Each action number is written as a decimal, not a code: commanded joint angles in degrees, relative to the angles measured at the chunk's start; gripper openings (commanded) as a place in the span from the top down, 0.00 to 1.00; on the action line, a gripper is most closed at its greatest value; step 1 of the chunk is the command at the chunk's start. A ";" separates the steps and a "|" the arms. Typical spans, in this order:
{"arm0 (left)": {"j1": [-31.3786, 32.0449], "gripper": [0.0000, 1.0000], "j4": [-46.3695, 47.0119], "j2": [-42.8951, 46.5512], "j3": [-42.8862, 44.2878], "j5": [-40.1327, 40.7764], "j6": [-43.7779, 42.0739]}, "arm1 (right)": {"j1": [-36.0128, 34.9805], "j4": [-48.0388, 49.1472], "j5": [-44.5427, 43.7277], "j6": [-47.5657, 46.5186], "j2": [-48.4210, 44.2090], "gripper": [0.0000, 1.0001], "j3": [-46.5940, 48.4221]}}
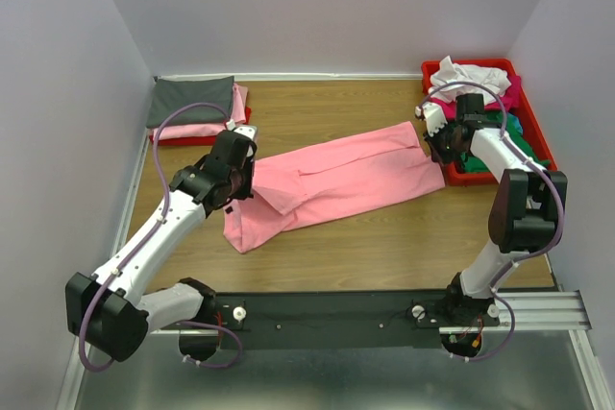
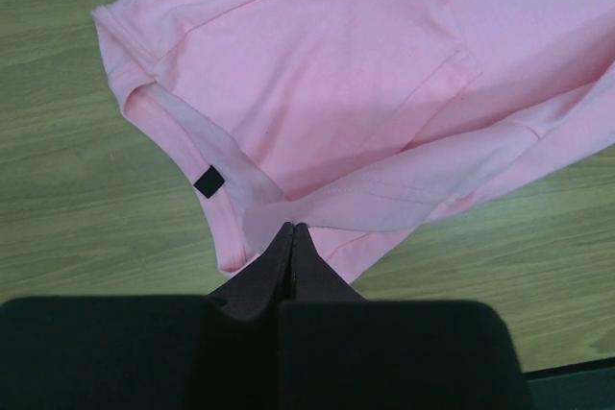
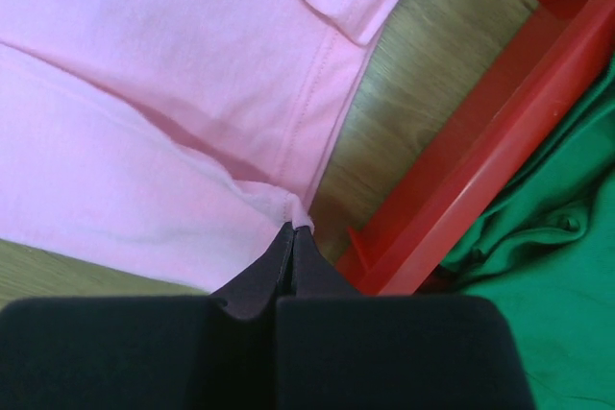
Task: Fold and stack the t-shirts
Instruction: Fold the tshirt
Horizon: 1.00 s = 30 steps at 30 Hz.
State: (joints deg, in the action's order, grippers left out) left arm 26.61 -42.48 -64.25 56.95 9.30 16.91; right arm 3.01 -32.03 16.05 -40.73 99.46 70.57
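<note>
The light pink t-shirt (image 1: 332, 180) lies folded lengthwise across the middle of the table, running from lower left to upper right. My left gripper (image 1: 242, 175) is shut on its left end, near the collar; the left wrist view shows the jaws pinching a pink fold (image 2: 317, 204) beside the dark neck tag (image 2: 208, 180). My right gripper (image 1: 434, 141) is shut on the shirt's right end, pinching a hem corner (image 3: 288, 204) next to the red tray wall (image 3: 461, 189). Both ends are held slightly raised.
A red tray (image 1: 476, 177) at the right back holds white (image 1: 464, 74), magenta and green (image 1: 514, 132) tees. A second red tray at the left back carries a folded dark grey tee (image 1: 192, 101) on a pink one (image 1: 207, 128). White walls enclose the wooden table (image 1: 384, 247).
</note>
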 commanded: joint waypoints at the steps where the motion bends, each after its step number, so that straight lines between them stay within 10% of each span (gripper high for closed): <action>1: -0.59 1.00 0.56 -0.61 1.06 -1.04 -0.82 | 0.33 2.15 -1.99 0.65 0.38 0.99 0.19; 30: -1.47 1.00 -1.29 2.64 -0.79 -2.62 1.99 | 0.33 4.17 -1.64 2.76 6.01 0.99 3.17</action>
State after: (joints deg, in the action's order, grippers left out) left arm 25.82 -42.98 -62.67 56.80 7.97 18.35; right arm 3.01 -29.21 14.48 -38.83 103.50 71.61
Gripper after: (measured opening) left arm 0.004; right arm 0.006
